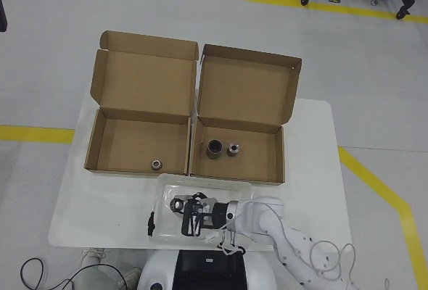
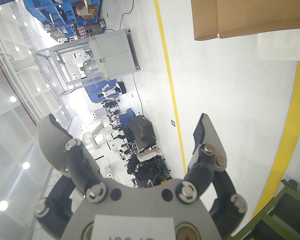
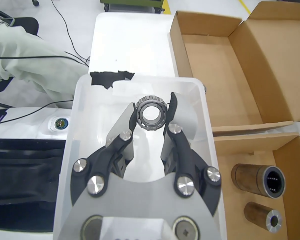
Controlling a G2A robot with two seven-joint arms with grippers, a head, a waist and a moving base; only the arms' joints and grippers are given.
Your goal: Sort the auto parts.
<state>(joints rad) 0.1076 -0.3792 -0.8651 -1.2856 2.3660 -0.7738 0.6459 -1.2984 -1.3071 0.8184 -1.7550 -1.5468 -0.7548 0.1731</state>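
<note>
Right end effector (image 3: pixel 152 108) gripping bearing (image 3: pixel 150 100) over tray (image 3: pixel 140 79), left end effector (image 2: pixel 125 126) spread wide

A factory-style robotics hall.
It had yellow floor lines (image 2: pixel 168 76), blue storage racks (image 2: pixel 62 8) and an aluminium-framed enclosure (image 2: pixel 90 61).

Your right gripper (image 3: pixel 152 104) is pinching a roller bearing (image 3: pixel 150 100) between its fingers; your left gripper (image 2: pixel 126 123) is gaping wide open.
</note>
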